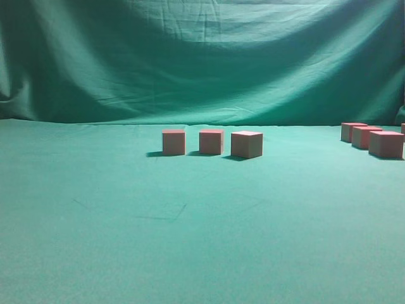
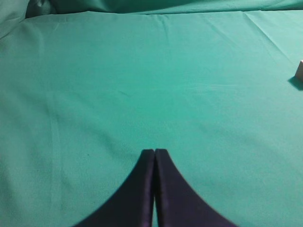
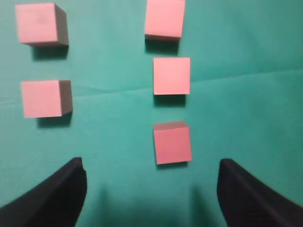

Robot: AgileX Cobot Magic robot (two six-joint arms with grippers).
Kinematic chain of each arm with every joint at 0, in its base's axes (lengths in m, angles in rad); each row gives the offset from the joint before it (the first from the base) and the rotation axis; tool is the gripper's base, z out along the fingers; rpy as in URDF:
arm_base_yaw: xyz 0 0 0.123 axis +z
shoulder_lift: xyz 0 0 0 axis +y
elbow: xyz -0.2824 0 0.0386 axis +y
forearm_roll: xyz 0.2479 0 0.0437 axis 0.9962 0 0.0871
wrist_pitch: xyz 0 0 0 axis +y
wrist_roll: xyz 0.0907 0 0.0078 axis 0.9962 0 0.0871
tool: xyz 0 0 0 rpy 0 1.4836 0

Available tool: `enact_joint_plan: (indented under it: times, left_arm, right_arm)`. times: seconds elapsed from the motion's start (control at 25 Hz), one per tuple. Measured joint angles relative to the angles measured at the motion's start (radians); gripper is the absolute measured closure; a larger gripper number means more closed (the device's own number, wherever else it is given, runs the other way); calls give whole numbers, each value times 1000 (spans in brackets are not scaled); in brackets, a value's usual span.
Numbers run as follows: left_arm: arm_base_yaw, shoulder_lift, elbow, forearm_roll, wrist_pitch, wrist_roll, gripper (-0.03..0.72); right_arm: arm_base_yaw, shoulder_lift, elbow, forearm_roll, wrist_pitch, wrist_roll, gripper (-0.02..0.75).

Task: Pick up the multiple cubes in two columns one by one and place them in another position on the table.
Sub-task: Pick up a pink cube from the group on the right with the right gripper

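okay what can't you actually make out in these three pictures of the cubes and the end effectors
- How many cubes there are: in the exterior view the right group runs off the right edge.
- In the right wrist view the top cube of the right column is cut by the top edge.
- In the left wrist view a cube is only a sliver at the right edge.
- Neither arm shows in the exterior view.
- The right end effector is blurred, its fingertips out of focus.

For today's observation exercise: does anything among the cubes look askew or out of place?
Mostly tidy. In the right wrist view the nearest cube of the right column sits slightly rotated against the cube above it. In the exterior view the rightmost cube of the middle three is also turned.
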State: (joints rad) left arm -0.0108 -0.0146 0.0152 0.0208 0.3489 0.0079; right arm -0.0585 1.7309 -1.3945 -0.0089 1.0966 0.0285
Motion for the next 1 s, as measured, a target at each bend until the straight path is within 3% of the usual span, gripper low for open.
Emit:
enact_joint_plan:
  times: [0.4, 0.96, 1.0]
  left_arm:
    - [0, 0, 0, 0, 0, 0, 688]
    - [0, 0, 0, 0, 0, 0, 688]
    - [0, 0, 0, 0, 0, 0, 688]
  right_arm:
    - [-35, 34, 172, -2, -214, -40, 170]
    - [-36, 174, 181, -6, -284, -94, 170]
    - [-36, 177, 181, -6, -286, -94, 232]
